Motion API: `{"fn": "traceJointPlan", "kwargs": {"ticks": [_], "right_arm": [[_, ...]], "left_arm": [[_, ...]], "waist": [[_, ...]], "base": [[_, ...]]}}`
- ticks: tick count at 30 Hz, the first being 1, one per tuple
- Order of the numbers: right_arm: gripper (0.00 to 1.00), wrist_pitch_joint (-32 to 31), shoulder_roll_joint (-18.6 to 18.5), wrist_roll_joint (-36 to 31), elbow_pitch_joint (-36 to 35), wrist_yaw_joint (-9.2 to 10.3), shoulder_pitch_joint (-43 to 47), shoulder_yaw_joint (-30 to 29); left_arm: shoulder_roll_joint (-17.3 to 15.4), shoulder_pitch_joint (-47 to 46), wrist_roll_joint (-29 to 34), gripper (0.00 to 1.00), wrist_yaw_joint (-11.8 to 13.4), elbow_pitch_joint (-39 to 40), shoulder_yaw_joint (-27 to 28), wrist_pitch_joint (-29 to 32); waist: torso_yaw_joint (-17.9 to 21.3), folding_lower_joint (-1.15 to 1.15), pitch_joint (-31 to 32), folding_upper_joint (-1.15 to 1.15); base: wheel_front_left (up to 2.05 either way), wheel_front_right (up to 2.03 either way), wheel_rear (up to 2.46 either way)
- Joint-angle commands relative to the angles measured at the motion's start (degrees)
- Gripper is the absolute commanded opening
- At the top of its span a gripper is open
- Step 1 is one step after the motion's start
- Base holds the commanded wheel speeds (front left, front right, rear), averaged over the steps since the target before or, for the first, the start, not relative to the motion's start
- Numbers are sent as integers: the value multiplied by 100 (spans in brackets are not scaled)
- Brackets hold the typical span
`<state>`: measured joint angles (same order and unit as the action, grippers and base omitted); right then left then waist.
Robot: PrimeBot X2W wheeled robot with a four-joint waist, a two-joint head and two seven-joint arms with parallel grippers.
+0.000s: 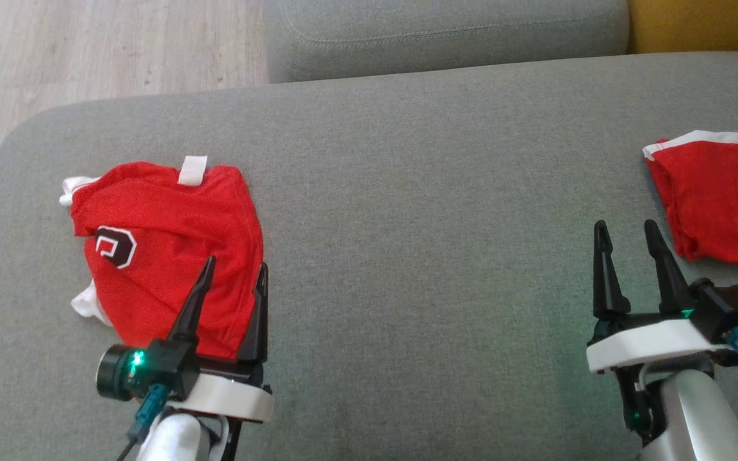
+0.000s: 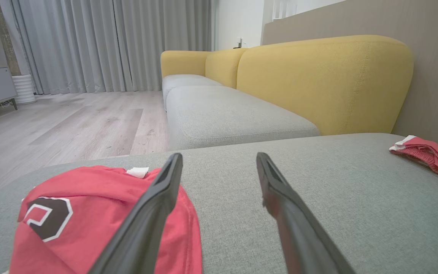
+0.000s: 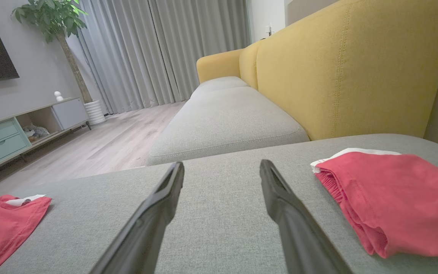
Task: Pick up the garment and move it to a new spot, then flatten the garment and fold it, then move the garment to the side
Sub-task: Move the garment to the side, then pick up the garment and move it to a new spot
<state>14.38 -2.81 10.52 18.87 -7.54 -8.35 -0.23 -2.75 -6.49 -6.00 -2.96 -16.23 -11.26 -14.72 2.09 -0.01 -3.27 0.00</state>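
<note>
Red jersey point(image 1: 157, 211) is lying crumpled at L end of grey sofa cushion point(image 1: 420, 224). L gripper point(image 1: 236, 264) is hovering over its edge, fingers spread, empty. R gripper point(image 1: 625, 225) is likewise spread, empty. Fabric is looking light and floppy, so prob. best pinching an edge.

Garment point(image 1: 170, 256): red, white trim, black-and-white badge. Second garment point(image 1: 721, 198): red, white band. Cushion point(image 1: 420, 224): grey weave. Sofa back point(image 2: 325, 83): mustard yellow. Floor point(image 1: 87, 45): pale, apparently wood-grain. Curtains point(image 2: 120, 42): light grey.
</note>
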Motion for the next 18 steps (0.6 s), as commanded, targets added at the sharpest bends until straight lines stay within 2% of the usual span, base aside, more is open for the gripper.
{"fn": "traceJointPlan", "kwargs": {"ticks": [1,11,18], "right_arm": [[100,61,-9,32,-269,5,-154,163],[100,62,-8,104,-354,5,-114,243],[100,62,-8,20,-366,5,-29,419]], "left_arm": [[-14,-133,-23,100,30,204,191,-28],[-13,-204,-49,100,41,215,146,-28],[-13,-205,-102,100,76,192,108,-28]], "waist": [[0,1,-17,0],[-51,1,-51,0],[-339,1,40,0]], "base": [[0,0,0],[0,0,0],[0,0,0]]}}
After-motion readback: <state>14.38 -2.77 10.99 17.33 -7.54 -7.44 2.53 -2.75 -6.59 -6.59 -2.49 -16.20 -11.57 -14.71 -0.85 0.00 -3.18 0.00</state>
